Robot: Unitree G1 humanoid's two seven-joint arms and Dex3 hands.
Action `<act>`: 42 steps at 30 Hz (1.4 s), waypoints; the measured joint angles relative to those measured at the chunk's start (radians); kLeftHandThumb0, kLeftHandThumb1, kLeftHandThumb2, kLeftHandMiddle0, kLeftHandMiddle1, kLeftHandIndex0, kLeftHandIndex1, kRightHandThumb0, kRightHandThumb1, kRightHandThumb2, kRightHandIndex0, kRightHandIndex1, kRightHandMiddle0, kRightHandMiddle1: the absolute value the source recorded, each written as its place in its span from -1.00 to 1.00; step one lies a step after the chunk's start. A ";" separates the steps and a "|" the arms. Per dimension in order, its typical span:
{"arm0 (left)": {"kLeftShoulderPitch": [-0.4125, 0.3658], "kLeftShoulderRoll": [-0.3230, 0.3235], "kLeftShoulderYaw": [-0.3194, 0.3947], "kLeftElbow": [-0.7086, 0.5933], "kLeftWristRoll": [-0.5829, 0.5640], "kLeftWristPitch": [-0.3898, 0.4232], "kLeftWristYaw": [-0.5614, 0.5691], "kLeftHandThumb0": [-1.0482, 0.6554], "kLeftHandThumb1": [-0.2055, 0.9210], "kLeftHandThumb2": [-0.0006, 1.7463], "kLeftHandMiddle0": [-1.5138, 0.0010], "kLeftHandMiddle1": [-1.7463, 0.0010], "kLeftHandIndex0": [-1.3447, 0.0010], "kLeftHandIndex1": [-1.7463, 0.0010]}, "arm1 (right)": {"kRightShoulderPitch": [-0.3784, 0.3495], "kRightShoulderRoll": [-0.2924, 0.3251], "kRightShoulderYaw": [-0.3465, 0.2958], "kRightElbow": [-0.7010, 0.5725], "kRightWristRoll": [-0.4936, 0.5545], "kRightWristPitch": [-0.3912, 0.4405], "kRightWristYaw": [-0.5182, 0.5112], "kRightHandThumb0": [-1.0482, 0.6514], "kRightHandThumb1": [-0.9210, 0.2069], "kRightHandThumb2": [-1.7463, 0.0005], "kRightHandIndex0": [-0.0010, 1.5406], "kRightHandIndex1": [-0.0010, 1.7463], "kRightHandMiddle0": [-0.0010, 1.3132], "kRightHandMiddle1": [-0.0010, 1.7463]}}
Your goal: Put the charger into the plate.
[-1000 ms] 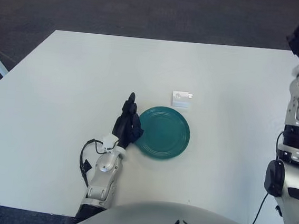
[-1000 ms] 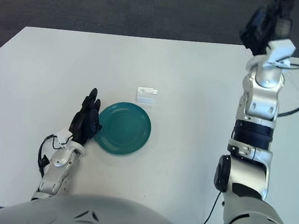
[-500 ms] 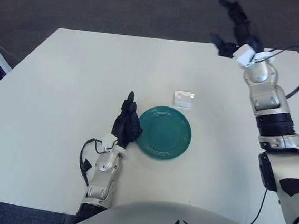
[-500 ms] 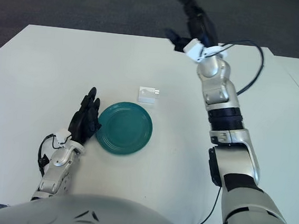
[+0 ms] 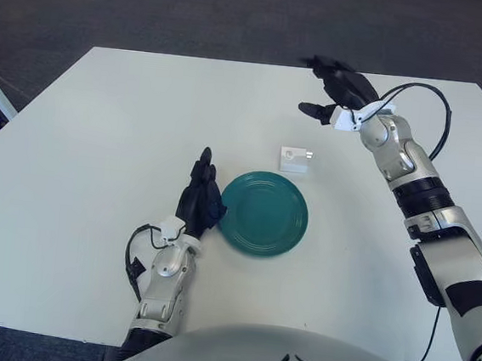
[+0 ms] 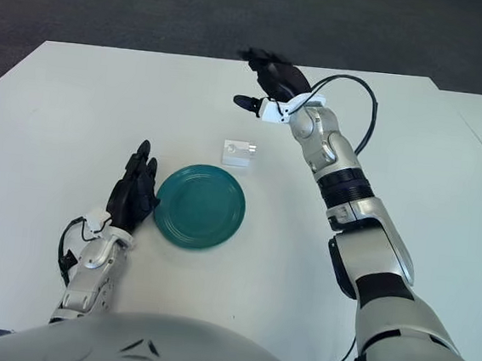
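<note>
A small white charger [image 5: 293,158] lies on the white table just behind a teal plate [image 5: 264,213]. My right hand [image 5: 333,89] is open with fingers spread, raised above the table behind and to the right of the charger, not touching it. My left hand [image 5: 200,197] rests open on the table with its thumb side by the plate's left rim. The plate is empty.
The white table [image 5: 100,133] spans the view, with dark carpet beyond its far edge. A black cable [image 5: 428,100] loops from my right forearm. My own torso fills the bottom edge.
My right arm has swung down and leftward from high at the right, bringing the open hand above and beyond the charger, to its right. My left hand has stayed beside the plate.
</note>
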 measured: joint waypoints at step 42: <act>-0.003 0.009 -0.005 -0.031 0.003 0.064 -0.010 -1.00 1.00 0.03 1.00 1.00 1.00 1.00 | -0.052 0.100 0.207 0.477 -0.138 -0.169 -0.214 -0.90 -1.00 0.18 -0.88 -0.99 -1.00 -0.55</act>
